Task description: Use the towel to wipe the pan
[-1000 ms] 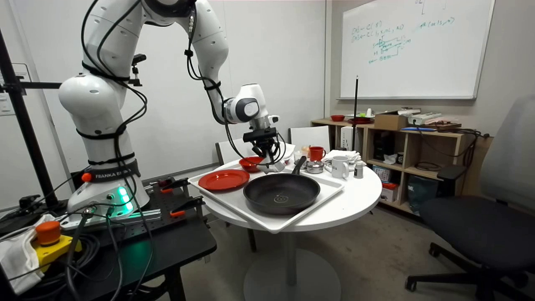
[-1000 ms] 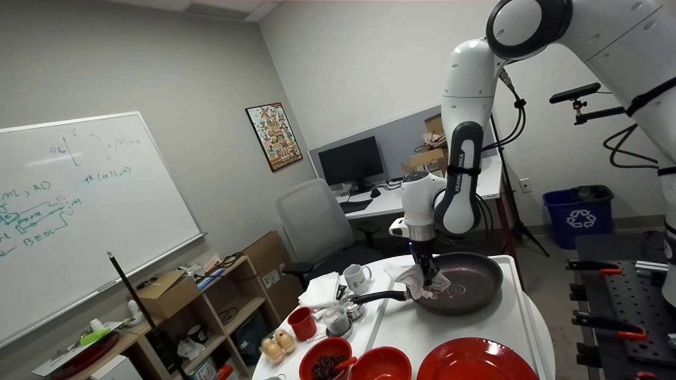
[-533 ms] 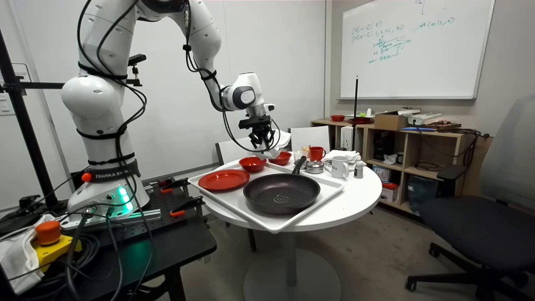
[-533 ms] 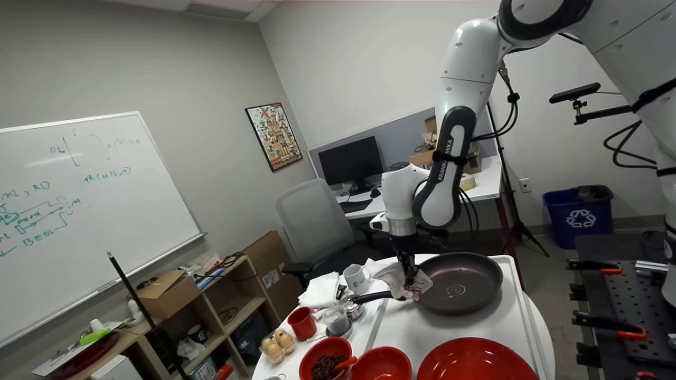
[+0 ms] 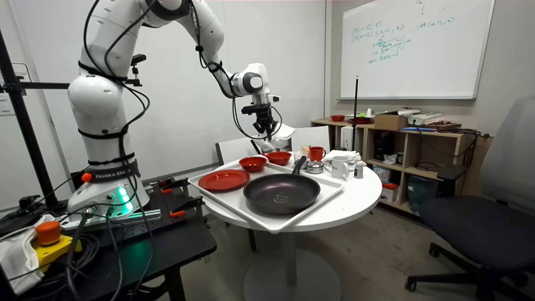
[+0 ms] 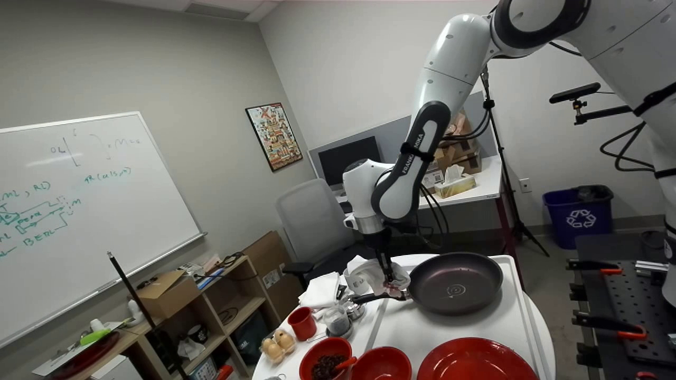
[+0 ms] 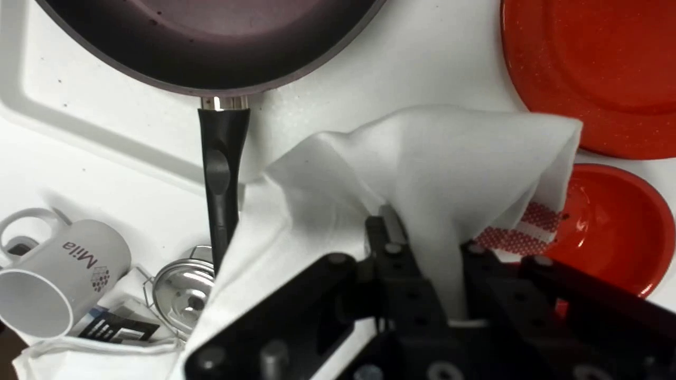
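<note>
At the foot of the wrist view, the end effector (image 7: 430, 235) is closed tight on a gathered fold of the white towel (image 7: 454, 153), its red-patterned edge (image 7: 541, 216) hanging at 3 o'clock. The fabric should prove light, soft and limp; a grip near its middle would bunch it into a pad. At 10 o'clock lies the black handle (image 7: 222, 142), the likely hold for steadying. Farther, towards 11 o'clock, the pan (image 7: 222, 58) sits apart from the towel on the tray (image 7: 422, 68), stiff, probably heavier, perhaps prone to skid.
</note>
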`<control>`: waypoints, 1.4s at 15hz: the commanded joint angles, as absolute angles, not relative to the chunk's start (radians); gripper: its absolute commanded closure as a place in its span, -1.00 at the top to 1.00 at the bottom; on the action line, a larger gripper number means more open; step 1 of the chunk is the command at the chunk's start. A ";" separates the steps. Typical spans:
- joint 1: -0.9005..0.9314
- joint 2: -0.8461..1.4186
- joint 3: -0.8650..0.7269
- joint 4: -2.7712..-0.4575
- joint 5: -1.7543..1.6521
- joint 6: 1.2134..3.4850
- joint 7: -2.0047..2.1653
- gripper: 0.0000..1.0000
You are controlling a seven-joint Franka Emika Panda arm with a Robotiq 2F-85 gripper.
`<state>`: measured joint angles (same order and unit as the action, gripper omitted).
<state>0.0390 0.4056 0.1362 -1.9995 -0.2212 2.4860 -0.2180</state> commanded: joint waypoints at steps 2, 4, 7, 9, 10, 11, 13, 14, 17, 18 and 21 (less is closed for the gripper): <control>0.092 0.544 0.097 -1.769 -0.193 2.287 -0.130 -0.92; 0.098 0.602 0.092 -1.690 -0.187 2.226 -0.113 -0.92; 0.097 0.699 0.090 -1.569 -0.168 2.149 -0.113 -0.92; 0.100 0.765 0.086 -1.495 -0.161 2.106 -0.110 -0.92; 0.103 0.798 0.084 -1.459 -0.160 2.086 -0.109 -0.92; 0.103 0.828 0.085 -1.427 -0.157 2.066 -0.113 -0.92; 0.108 0.885 0.084 -1.372 -0.158 2.037 -0.113 -0.92; 0.111 0.909 0.085 -1.353 -0.159 2.028 -0.116 -0.92; 0.123 0.969 0.087 -1.307 -0.165 2.013 -0.122 -0.92; 0.128 0.985 0.087 -1.298 -0.167 2.012 -0.124 -0.92; 0.143 1.024 0.085 -1.282 -0.173 2.017 -0.122 -0.92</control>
